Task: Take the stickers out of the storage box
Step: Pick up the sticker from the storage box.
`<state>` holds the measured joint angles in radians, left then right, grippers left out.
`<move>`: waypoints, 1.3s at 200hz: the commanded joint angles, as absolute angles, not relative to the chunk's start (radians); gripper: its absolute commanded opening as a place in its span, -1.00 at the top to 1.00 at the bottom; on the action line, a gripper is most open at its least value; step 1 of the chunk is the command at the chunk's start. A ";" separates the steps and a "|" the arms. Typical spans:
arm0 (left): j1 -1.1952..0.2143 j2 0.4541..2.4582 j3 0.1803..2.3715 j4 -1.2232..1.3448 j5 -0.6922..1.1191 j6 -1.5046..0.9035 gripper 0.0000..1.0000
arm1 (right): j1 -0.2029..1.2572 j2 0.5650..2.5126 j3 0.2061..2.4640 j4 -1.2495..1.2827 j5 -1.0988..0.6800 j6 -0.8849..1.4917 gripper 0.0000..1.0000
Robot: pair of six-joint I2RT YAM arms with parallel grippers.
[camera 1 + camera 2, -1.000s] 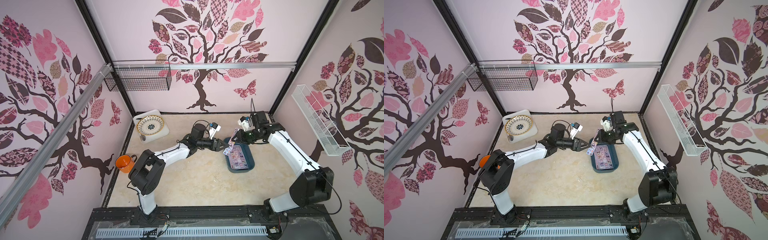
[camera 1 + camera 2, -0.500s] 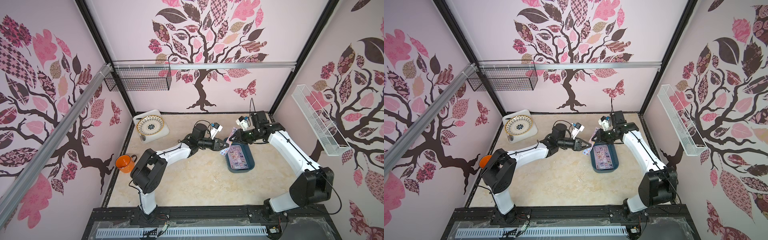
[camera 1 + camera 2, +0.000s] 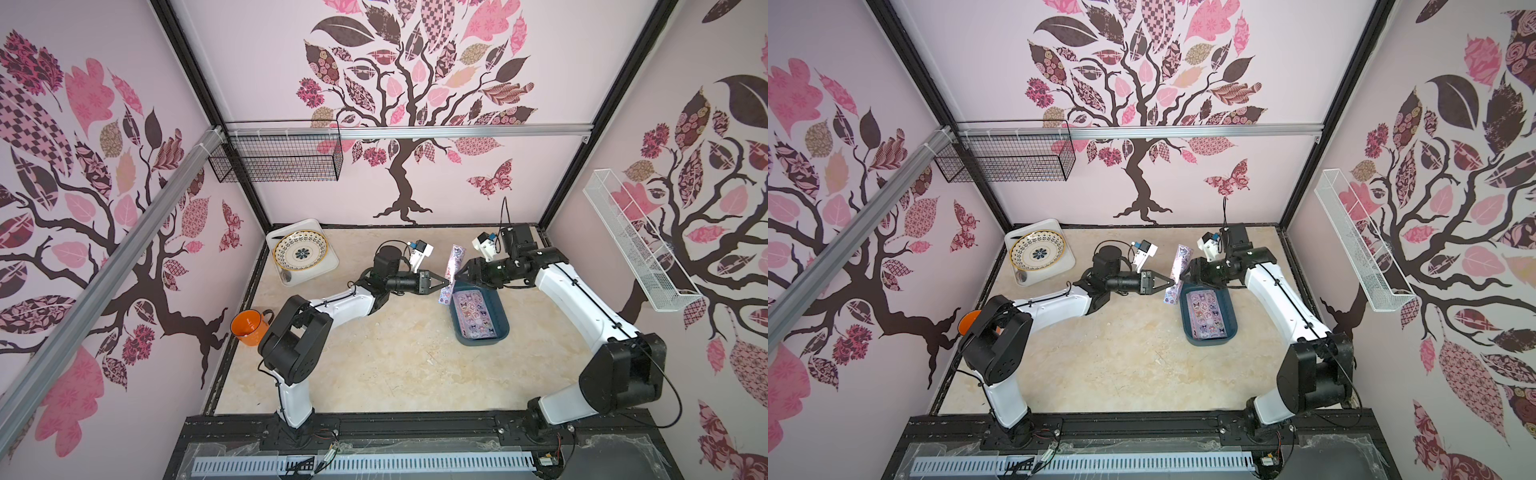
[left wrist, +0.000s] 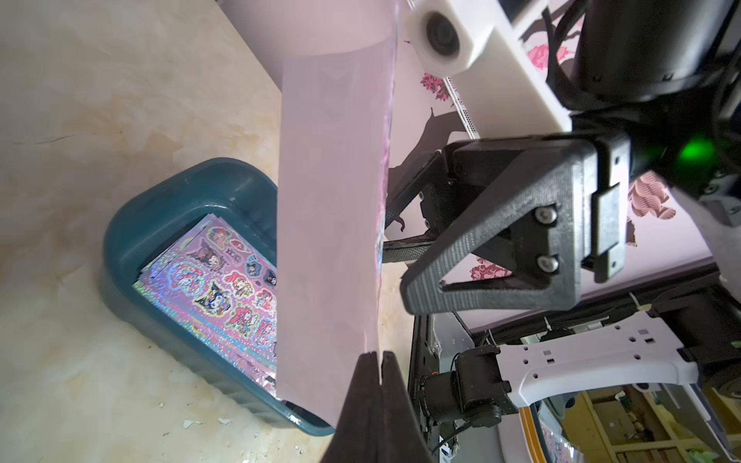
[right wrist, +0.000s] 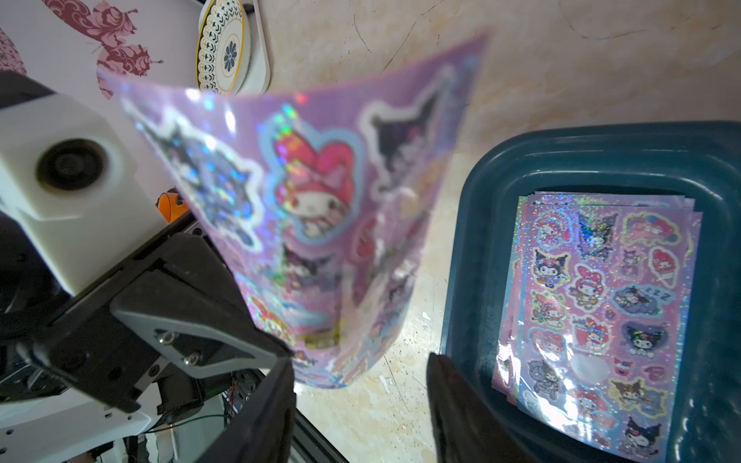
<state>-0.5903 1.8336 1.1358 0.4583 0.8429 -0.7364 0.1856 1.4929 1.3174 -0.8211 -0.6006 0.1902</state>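
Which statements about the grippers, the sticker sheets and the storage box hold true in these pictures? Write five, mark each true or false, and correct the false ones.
1. The left gripper is shut on a sticker sheet. True.
2. The right gripper clamps that sheet too. False: its jaws stand apart.
3. The storage box is empty. False: more stickers lie stacked in it.
4. The plate sits on the white tray. True.
5. The orange mug stands inside the box. False: it stands on the table by the left wall, far from the box.
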 commanded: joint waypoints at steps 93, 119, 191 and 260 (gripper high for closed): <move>-0.555 1.816 1.101 0.668 0.895 -0.953 1.00 | 0.175 1.496 1.045 -0.026 -0.901 0.713 -0.61; -0.532 1.837 1.091 0.806 0.905 -1.072 1.00 | 0.175 1.507 1.030 0.059 -0.952 0.754 -0.62; -0.494 1.889 1.065 1.001 0.911 -1.235 1.00 | 0.175 1.507 1.024 0.146 -1.004 0.790 -0.61; -0.492 1.870 1.059 1.034 0.917 -1.275 1.00 | 0.178 1.584 1.039 0.095 -0.972 0.742 -0.64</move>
<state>-0.4969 1.8786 1.0645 0.9951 0.9031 -1.2594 0.1787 1.5593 1.0168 0.0883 -0.9722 0.7544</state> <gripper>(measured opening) 0.066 0.821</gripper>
